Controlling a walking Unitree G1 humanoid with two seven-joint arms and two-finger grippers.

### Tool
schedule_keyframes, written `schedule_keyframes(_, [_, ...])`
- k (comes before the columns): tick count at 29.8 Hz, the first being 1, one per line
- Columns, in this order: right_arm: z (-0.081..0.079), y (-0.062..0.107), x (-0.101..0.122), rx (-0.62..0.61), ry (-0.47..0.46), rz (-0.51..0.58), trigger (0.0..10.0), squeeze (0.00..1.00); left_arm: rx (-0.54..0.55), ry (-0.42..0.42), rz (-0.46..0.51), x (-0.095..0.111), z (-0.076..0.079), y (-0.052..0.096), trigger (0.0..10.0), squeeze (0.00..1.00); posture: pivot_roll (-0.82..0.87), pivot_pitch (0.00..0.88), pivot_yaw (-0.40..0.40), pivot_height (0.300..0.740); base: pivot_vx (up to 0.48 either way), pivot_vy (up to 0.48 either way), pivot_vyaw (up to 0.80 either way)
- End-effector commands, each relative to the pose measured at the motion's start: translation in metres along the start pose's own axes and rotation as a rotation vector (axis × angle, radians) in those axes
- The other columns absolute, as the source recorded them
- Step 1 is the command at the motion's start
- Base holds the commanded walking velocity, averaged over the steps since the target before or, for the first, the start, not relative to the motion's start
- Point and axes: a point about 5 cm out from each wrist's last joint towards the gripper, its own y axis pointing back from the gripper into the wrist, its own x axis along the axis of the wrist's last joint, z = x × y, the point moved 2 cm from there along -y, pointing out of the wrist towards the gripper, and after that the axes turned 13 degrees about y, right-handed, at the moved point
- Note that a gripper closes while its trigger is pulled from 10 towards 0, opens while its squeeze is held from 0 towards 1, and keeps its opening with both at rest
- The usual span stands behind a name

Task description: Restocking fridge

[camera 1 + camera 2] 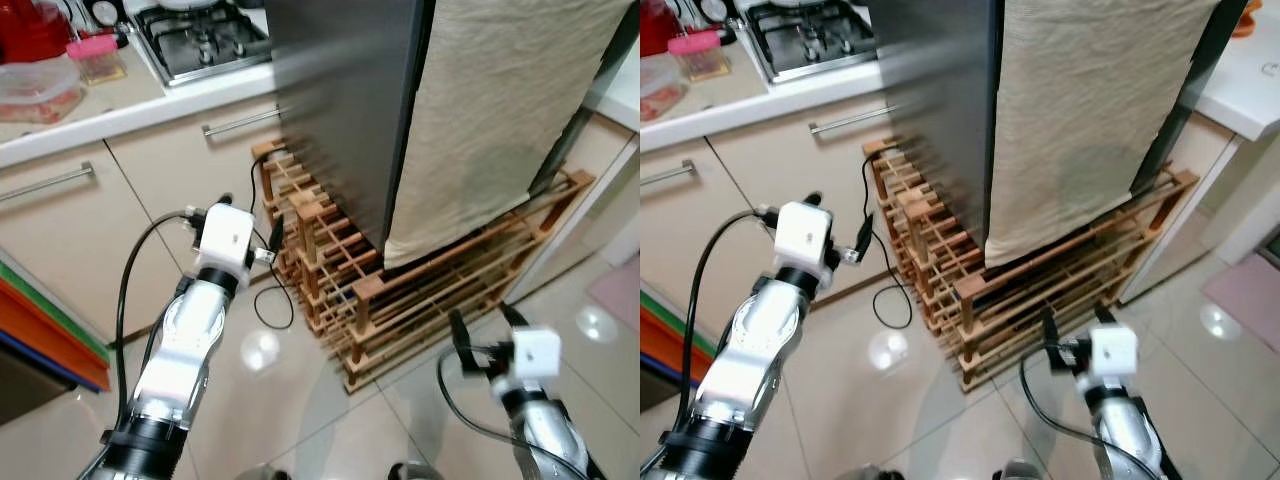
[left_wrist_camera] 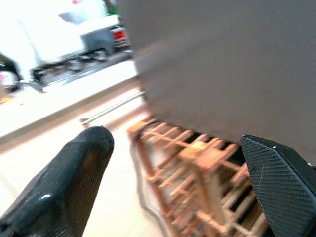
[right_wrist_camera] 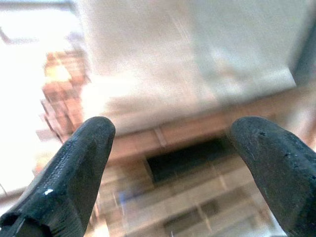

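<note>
Left eye view: both grippers empty, left gripper (image 1: 252,232) and right gripper (image 1: 483,328) spread wide. Ahead stands the fridge (image 1: 340,110), cloth (image 1: 490,110) draped over it, above a rack (image 1: 400,290). Heavy, stiff door; grab its edge, I'd say.

The glossy pale tiled floor (image 1: 300,400) carries a wooden lattice rack (image 1: 400,290) — standing against the cabinets, under the grey fridge — with a black cable (image 1: 270,310) looped beside it.

Spread left gripper (image 2: 173,182) faces a grey fridge (image 2: 222,64) above a wooden rack (image 2: 197,177).
</note>
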Motion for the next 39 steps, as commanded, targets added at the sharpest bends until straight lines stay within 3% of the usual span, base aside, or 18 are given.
schedule_keyframes(1, [-0.001,0.005,-0.008,0.000,-0.005,-0.044,10.0,0.00,0.017,-0.028,0.001,-0.004,-0.004,0.003,10.0,0.00,-0.09,0.044,0.055,0.740,0.000,0.000,0.00])
schedule_keyframes(6, [-0.001,0.002,-0.009,0.009,0.000,-0.043,10.0,0.00,-0.042,0.079,-0.044,-0.010,0.012,-0.012,10.0,0.00,-0.09,0.031,0.039,0.740,0.000,0.000,0.00])
schedule_keyframes(7, [-0.001,0.000,-0.008,0.010,0.001,-0.051,10.0,0.00,-0.111,0.092,-0.055,-0.010,0.026,-0.018,10.0,0.00,-0.09,0.029,0.037,0.740,0.000,0.000,0.00])
schedule_keyframes(10, [-0.001,-0.001,-0.006,0.011,-0.001,-0.052,10.0,0.00,-0.167,0.142,-0.066,-0.008,0.039,-0.025,10.0,0.00,-0.10,0.029,0.037,0.740,0.000,0.000,0.00])
schedule_keyframes(14, [-0.003,0.002,-0.005,0.022,0.001,-0.052,10.0,0.00,-0.311,0.257,-0.006,0.019,0.076,-0.043,10.0,0.00,-0.12,0.033,0.038,0.740,0.000,0.000,0.00])
schedule_keyframes(16, [-0.002,0.003,-0.006,0.022,0.002,-0.057,10.0,0.00,-0.333,0.272,0.004,0.024,0.081,-0.046,10.0,0.00,-0.12,0.033,0.038,0.740,0.000,0.000,0.00])
schedule_keyframes(17, [-0.002,0.007,-0.010,0.023,0.003,-0.070,10.0,0.00,-0.378,0.294,0.029,0.035,0.091,-0.051,10.0,0.00,-0.14,0.039,0.044,0.740,0.000,0.000,0.00])
schedule_keyframes(23, [-0.002,0.010,-0.016,0.022,-0.004,-0.087,10.0,0.00,-0.475,0.325,0.037,0.046,0.116,-0.063,10.0,0.00,-0.15,0.040,0.049,0.740,0.000,0.000,0.00])
schedule_keyframes(31, [-0.002,0.005,-0.018,0.031,-0.018,-0.079,10.0,0.00,-0.526,0.348,-0.024,0.046,0.136,-0.078,10.0,0.00,-0.16,0.041,0.051,0.740,0.000,0.000,0.00])
schedule_keyframes(39, [-0.006,-0.023,0.022,0.061,-0.026,0.027,10.0,0.00,-0.563,0.377,-0.037,0.052,0.150,-0.087,10.0,0.00,-0.16,0.040,0.049,0.740,0.000,0.000,0.00])
